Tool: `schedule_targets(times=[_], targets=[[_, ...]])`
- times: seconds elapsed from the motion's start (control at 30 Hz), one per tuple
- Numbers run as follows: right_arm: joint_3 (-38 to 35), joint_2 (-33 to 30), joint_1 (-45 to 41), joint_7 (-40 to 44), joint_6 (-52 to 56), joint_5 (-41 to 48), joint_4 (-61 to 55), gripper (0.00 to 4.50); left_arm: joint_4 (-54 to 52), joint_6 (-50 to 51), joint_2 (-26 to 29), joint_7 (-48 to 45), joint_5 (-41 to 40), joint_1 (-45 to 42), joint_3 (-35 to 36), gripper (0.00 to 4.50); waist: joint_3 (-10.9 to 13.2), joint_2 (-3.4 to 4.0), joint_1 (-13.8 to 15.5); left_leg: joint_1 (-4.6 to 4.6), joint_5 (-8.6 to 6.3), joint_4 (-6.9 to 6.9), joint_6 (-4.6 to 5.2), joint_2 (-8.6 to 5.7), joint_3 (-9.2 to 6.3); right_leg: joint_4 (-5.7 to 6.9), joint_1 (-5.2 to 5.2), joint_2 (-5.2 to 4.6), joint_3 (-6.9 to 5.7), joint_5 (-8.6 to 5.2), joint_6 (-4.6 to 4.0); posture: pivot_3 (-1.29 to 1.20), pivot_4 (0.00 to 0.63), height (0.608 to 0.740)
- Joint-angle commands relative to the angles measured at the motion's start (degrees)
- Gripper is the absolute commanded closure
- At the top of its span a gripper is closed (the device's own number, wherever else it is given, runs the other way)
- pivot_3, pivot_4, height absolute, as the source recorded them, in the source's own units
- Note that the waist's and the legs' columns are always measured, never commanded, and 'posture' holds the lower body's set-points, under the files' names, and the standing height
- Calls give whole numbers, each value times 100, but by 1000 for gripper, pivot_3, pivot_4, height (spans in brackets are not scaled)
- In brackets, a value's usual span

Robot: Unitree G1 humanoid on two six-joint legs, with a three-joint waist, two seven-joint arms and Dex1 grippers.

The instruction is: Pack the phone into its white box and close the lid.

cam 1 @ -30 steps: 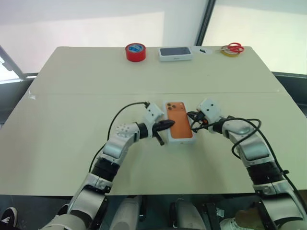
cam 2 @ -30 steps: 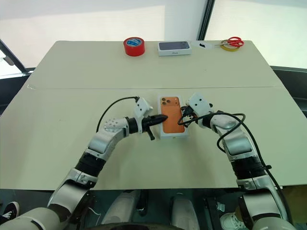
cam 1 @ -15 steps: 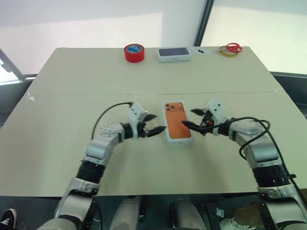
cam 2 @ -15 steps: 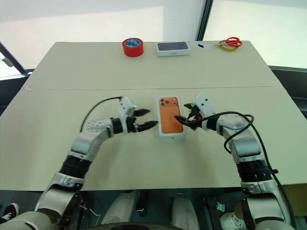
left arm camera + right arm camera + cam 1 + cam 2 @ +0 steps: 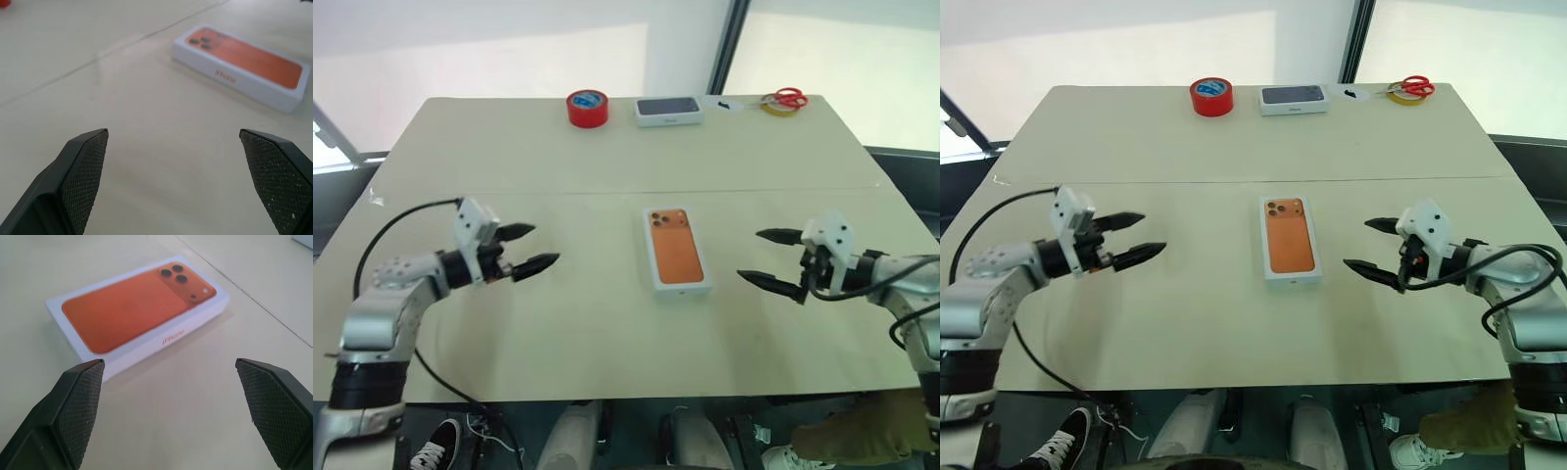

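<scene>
Task looked done to me: the lid sat square on the white box at bench centre, orange print up, no gap visible. Phone presumably inside, couldn't see it. Nothing left but maybe a press check. Left pincer was at 9 o'clock of the box, right pincer at 3 o'clock, both well apart from it, jaws spread wide, holding nothing. Vs a sec ago: both had been right against the lid's long edges, jaws shut; since then they'd let go, opened and swung outward. Box hadn't shifted.
</scene>
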Motion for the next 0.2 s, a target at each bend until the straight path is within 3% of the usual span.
schedule_targets(times=[0.03,0.2], targets=[[-291,-159,92,18,-276,-49,98,14,49,-126,186,-18,-95,141,382,0,0,-1,13,0,0,0,0,0,0,-1,0,-1,0,-1,-1,0,150,738],[-248,-151,48,-56,-396,-81,269,14,448,-480,290,85,125,155,487,0,0,0,-1,0,-2,-2,1,0,0,-5,-1,-1,0,-2,-5,0,150,738]])
